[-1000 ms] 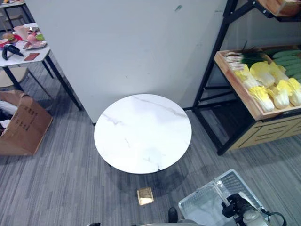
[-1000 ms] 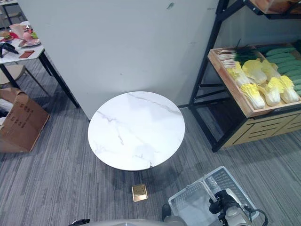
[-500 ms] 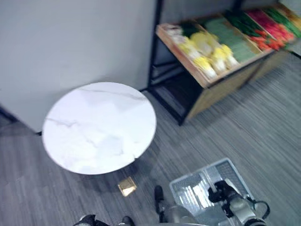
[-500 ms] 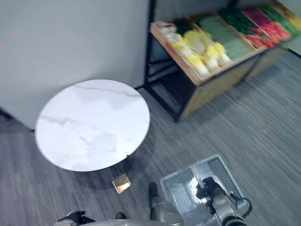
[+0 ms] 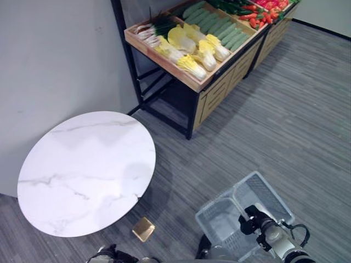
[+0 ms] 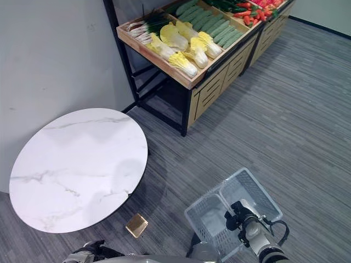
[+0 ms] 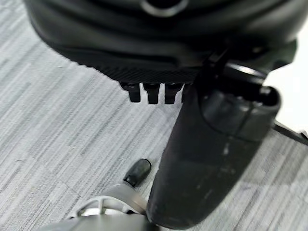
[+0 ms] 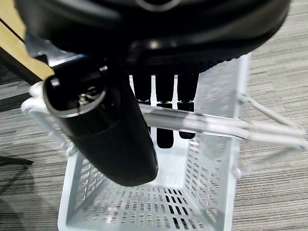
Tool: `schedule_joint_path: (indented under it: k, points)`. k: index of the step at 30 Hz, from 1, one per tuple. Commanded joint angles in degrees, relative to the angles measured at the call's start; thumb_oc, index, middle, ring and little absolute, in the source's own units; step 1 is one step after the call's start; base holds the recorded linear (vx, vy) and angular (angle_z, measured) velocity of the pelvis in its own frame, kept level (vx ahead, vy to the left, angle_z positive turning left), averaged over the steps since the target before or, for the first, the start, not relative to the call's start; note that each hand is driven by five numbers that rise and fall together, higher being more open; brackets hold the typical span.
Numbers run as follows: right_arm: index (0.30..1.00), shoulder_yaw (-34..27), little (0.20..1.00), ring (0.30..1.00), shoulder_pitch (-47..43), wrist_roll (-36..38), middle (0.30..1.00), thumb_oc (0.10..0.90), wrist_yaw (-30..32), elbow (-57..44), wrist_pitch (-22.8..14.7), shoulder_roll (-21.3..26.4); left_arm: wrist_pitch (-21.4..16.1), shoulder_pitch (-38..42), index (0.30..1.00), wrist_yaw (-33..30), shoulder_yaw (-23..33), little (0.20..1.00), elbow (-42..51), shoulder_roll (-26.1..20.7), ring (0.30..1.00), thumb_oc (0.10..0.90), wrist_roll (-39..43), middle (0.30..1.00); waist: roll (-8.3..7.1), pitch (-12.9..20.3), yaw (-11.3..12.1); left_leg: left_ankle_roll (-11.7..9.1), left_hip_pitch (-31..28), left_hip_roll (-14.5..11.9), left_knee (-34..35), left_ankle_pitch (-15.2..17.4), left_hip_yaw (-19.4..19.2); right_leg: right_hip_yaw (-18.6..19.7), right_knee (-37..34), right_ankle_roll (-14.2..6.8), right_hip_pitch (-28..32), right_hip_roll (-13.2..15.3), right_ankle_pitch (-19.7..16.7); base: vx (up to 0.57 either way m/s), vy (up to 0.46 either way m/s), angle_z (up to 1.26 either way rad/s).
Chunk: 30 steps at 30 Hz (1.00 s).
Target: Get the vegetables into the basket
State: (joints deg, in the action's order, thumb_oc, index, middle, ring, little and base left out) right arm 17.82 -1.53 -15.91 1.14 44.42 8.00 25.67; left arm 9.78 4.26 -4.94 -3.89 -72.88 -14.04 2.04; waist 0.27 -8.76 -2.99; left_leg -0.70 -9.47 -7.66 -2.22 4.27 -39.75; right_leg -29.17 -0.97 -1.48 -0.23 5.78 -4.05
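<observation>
Vegetables — on the wooden shelf, well apart from the basket, which is empty. Right hand curled round basket handle. View has swung toward the shelf — approach under way, no picking yet. Left hand: fingers spread, empty.

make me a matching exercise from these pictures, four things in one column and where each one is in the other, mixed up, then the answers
Things:
1. white basket
2. round marble table
3. cabbages
4. small brass plate

Places:
A. in a wooden tray on the black-framed shelf
B. flat on the grey carpet just beside the table's edge
C. hanging by its handle from the right hand, above the carpet
D. standing against the pale wall, with nothing on it

Pairs: 1-C, 2-D, 3-A, 4-B
</observation>
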Motion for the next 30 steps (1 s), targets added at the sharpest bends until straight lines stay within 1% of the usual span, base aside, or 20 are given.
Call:
schedule_joint_path:
  k: [1,7,9,10,11,12,15,16,17,18,19,21,22,23,24,25,26,27,28,30]
  points:
    - [0.300,-1.48,0.300,0.300,-3.47,-0.84,0.300,0.400,1.12,-0.01,-1.81,-0.25,0.39,-0.13,1.000,-0.80,-2.48,1.000,-2.49,0.08,1.000,0.900,-4.04,1.000,-0.13,-0.77,-1.03,0.51,1.62,3.90,1.74,4.56,1.26,0.42,-1.61,-8.52,2.86,5.01,0.54,0.04,-0.204,0.00]
    - [0.300,-1.57,0.300,0.300,-2.60,-0.65,0.300,0.400,1.37,2.17,-1.90,0.36,-0.18,0.80,1.000,-1.76,-3.02,1.000,-1.46,1.03,1.000,0.900,-2.63,1.000,2.37,-2.10,-2.91,-1.30,1.91,3.84,6.49,0.36,0.37,2.87,-3.64,-7.95,0.54,3.06,0.89,0.03,-0.200,-0.10]
    - [0.300,-1.65,0.300,0.300,-2.45,-0.51,0.300,0.400,1.52,2.47,-1.89,0.38,-0.26,0.98,1.000,-1.92,-3.16,1.000,-1.36,1.19,1.000,0.900,-2.32,1.000,2.76,-2.38,-3.23,-1.57,2.07,3.78,6.93,-0.15,0.19,3.34,-3.49,-7.81,-0.07,2.84,0.99,0.02,-0.174,-0.22]
    - [0.300,-1.71,0.300,0.300,-2.48,-0.12,0.300,0.400,1.81,3.59,-1.98,0.57,-0.36,1.27,1.000,-2.23,-3.34,1.000,-1.09,1.34,1.000,0.900,-1.59,1.000,3.42,-2.92,-3.62,-2.10,2.79,3.36,7.19,-0.98,-0.06,3.88,-2.74,-7.45,-1.49,2.43,1.62,0.04,-0.260,-0.21]
    - [0.300,-1.96,0.300,0.300,-2.34,0.26,0.300,0.400,1.98,3.55,-1.97,0.73,-0.47,1.37,1.000,-2.41,-3.54,1.000,-0.87,1.36,1.000,0.900,-1.31,1.000,3.70,-3.25,-4.04,-2.58,3.03,2.93,7.20,-1.65,-0.20,4.05,-2.09,-7.20,-2.11,2.12,2.13,0.06,-0.422,-0.23]
    - [0.300,-2.11,0.300,0.300,-2.08,0.64,0.300,0.400,2.28,3.97,-2.04,1.04,-0.49,1.69,1.000,-2.58,-3.93,1.000,-0.73,1.52,1.000,0.900,-0.91,1.000,4.20,-3.86,-4.52,-3.09,3.47,2.24,7.20,-2.32,-0.01,4.45,-0.60,-6.50,-3.25,1.63,3.33,0.05,-0.274,-0.13]
    - [0.300,-2.15,0.300,0.300,-1.90,1.11,0.300,0.400,2.67,4.64,-2.14,1.35,-0.52,1.82,1.000,-2.84,-4.11,1.000,-0.84,1.65,1.000,0.900,-0.57,1.000,4.61,-4.33,-4.87,-3.73,3.69,1.53,7.20,-3.20,-0.08,4.96,0.42,-5.77,-4.19,1.04,4.43,0.04,-0.281,-0.12]
    - [0.300,-1.97,0.300,0.300,-2.27,1.59,0.300,0.400,2.95,5.71,-2.32,1.51,-0.73,1.79,1.000,-3.19,-4.05,1.000,-0.62,1.77,1.000,0.900,0.22,1.000,4.96,-4.65,-4.92,-4.41,3.74,0.92,7.21,-4.00,-0.41,5.13,0.18,-5.41,-4.51,0.32,4.90,0.04,-0.295,-0.13]
    - [0.300,-1.93,0.300,0.300,-2.32,1.61,0.300,0.400,2.97,5.79,-2.36,1.51,-0.74,1.79,1.000,-3.19,-4.04,1.000,-0.62,1.78,1.000,0.900,0.23,1.000,4.96,-4.65,-4.88,-4.47,3.72,0.89,7.21,-4.04,-0.47,5.18,0.14,-5.37,-4.51,0.27,4.89,0.08,-0.424,-0.22]
    - [0.300,-1.79,0.300,0.300,-2.48,2.20,0.300,0.400,3.16,6.30,-2.45,1.61,-0.87,1.52,1.000,-3.22,-3.99,1.000,-0.60,1.95,1.000,0.900,0.32,1.000,4.97,-4.39,-4.86,-5.22,3.37,0.18,7.21,-4.95,-1.19,5.52,-0.30,-4.77,-4.38,-0.72,5.60,0.05,-0.230,-0.21]
    - [0.300,-1.76,0.300,0.300,-2.51,2.22,0.300,0.400,3.19,6.37,-2.50,1.61,-0.88,1.51,1.000,-3.22,-3.99,1.000,-0.60,1.96,1.000,0.900,0.31,1.000,4.96,-4.40,-4.81,-5.31,3.32,0.14,7.21,-5.01,-1.25,5.58,-0.31,-4.71,-4.36,-0.78,5.65,0.07,-0.332,-0.31]
    - [0.300,-1.60,0.300,0.300,-2.61,2.29,0.300,0.400,3.24,6.29,-2.62,1.80,-0.94,1.42,1.000,-3.24,-4.18,1.000,-0.40,2.02,1.000,0.900,0.51,1.000,4.90,-4.43,-4.76,-6.29,2.98,-0.66,6.55,-6.27,-1.16,6.09,-0.45,-3.90,-3.82,-1.70,6.70,0.06,-0.277,-0.26]
    - [0.300,-1.33,0.300,0.300,-2.80,2.52,0.300,0.400,3.43,6.57,-2.82,1.88,-1.15,1.46,1.000,-3.38,-4.17,1.000,-0.27,1.91,1.000,0.900,0.69,1.000,4.64,-4.40,-4.63,-6.95,3.12,-1.27,4.83,-7.34,-0.44,6.58,-0.67,-3.36,-3.27,-2.29,7.42,0.10,-0.366,-0.26]
    - [0.300,-0.94,0.300,0.300,-2.93,2.48,0.300,0.400,3.34,6.87,-2.89,1.87,-1.21,1.49,1.000,-3.38,-4.25,1.000,-0.13,1.83,1.000,0.900,0.93,1.000,4.00,-4.59,-4.34,-7.93,3.81,-2.18,1.92,-8.64,0.92,7.16,-1.26,-2.60,-2.33,-2.98,7.91,0.11,-0.397,-0.33]
    - [0.300,-0.65,0.300,0.300,-2.97,2.56,0.300,0.400,3.44,7.12,-3.11,1.91,-1.35,1.72,1.000,-3.51,-4.35,1.000,0.12,1.63,1.000,0.900,1.42,1.000,3.29,-4.91,-3.66,-8.74,4.87,-2.70,-1.30,-10.43,3.81,7.74,-1.78,-1.94,-1.43,-3.55,8.25,0.07,-0.266,-0.38]
    - [0.300,-0.65,0.300,0.300,-2.98,2.56,0.300,0.400,3.45,7.12,-3.12,1.90,-1.35,1.72,1.000,-3.50,-4.35,1.000,0.12,1.62,1.000,0.900,1.42,1.000,3.29,-4.92,-3.69,-8.76,4.91,-2.74,-1.38,-10.41,3.85,7.72,-1.80,-1.92,-1.40,-3.57,8.25,0.06,-0.277,-0.46]
    - [0.300,-0.17,0.300,0.300,-3.33,2.34,0.300,0.400,3.15,7.45,-3.16,2.13,-1.65,2.11,1.000,-3.67,-4.50,1.000,0.56,1.63,1.000,0.900,2.41,1.000,1.98,-5.18,-2.61,-7.56,7.01,-1.35,-4.81,-9.66,10.98,9.51,-2.94,-1.25,-0.38,-4.24,8.60,0.02,-0.182,-0.46]
    - [0.300,0.37,0.300,0.300,-3.92,2.08,0.300,0.400,3.09,7.95,-3.14,2.33,-2.01,2.28,1.000,-4.23,-4.44,1.000,0.95,1.69,1.000,0.900,3.50,1.000,1.31,-5.12,-1.83,-6.14,9.15,0.43,-6.02,-7.51,16.42,10.64,-3.45,-1.24,-0.24,-4.45,8.51,0.01,-0.212,-0.47]
    - [0.300,0.86,0.300,0.300,-4.29,1.94,0.300,0.400,2.99,8.46,-3.17,2.15,-2.00,2.21,1.000,-4.19,-4.61,1.000,0.93,1.78,1.000,0.900,3.98,1.000,0.69,-5.21,-1.40,-5.12,10.07,1.44,-5.39,-5.63,18.61,11.79,-3.45,-1.33,-0.12,-4.65,8.37,-0.01,-0.104,-0.37]
    - [0.300,1.47,0.300,0.300,-4.50,1.91,0.300,0.400,2.78,9.38,-3.00,1.88,-2.12,2.05,1.000,-3.94,-5.05,1.000,0.81,1.93,1.000,0.900,4.03,1.000,-0.21,-5.08,-1.41,-4.49,10.05,1.35,-1.62,-4.32,18.83,12.91,-3.51,-1.15,0.20,-4.97,8.26,0.00,-0.090,-0.59]
